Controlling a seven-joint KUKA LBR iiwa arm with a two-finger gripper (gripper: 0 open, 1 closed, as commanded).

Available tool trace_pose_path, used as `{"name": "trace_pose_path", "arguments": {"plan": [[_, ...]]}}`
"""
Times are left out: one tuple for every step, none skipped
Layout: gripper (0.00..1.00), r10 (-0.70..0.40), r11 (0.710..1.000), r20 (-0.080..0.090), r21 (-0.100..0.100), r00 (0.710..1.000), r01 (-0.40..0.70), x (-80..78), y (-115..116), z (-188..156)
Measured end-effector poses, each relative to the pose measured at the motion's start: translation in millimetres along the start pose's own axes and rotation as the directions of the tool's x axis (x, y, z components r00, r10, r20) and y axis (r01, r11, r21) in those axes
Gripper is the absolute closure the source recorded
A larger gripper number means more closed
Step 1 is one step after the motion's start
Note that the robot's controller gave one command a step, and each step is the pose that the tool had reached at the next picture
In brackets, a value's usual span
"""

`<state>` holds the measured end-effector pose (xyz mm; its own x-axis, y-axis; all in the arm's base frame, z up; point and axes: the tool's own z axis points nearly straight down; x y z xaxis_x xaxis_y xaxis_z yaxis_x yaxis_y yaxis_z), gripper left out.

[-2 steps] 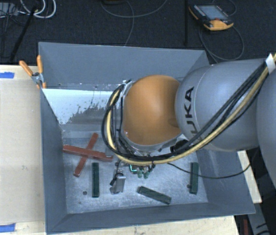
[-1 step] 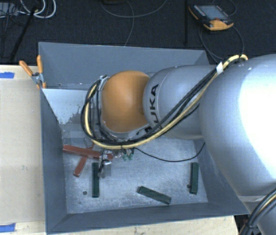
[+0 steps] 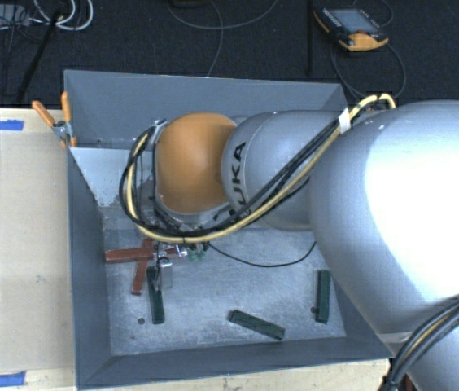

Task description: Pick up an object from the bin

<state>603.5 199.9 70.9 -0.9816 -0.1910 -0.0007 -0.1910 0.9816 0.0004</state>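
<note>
Dark green bar (image 3: 157, 306): lies flat on the floor of the bin (image 3: 91, 300), just below the end effector (image 3: 159, 274) toward the view's bottom edge, touching it or nearly so. Runs almost straight away from the end effector, long axis close to up-and-down in the view, upper end tucked right at it. Red-brown sticks (image 3: 135, 261), two, crossed, sit just left of the end effector, one leg slanting down beside it. State of the end effector: cannot tell how far open, nor any hold on anything, tucked as it is beneath the orange wrist cover (image 3: 193, 161) and cables (image 3: 295, 169). Two more dark green bars (image 3: 255, 324) lie well off to the right of the end effector, apart from each other. Judged as poised between bar and sticks; probably calls for closing across the bar's long axis, not along it.
</note>
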Motion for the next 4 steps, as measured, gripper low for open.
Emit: {"name": "trace_pose_path", "arguments": {"plan": [[1.0,0.004,1.0,0.005,-0.002,1.0,-0.004,-3.2,0.3,-7.2],[1.0,-0.04,0.999,0.025,0.0,0.999,0.04,25.7,14.6,-9.0],[1.0,-0.249,0.968,0.008,0.001,0.968,0.249,30.3,20.8,-117.8],[1.0,-0.28,0.96,0.011,0.002,0.96,0.28,18.0,15.3,-289.4]]}}
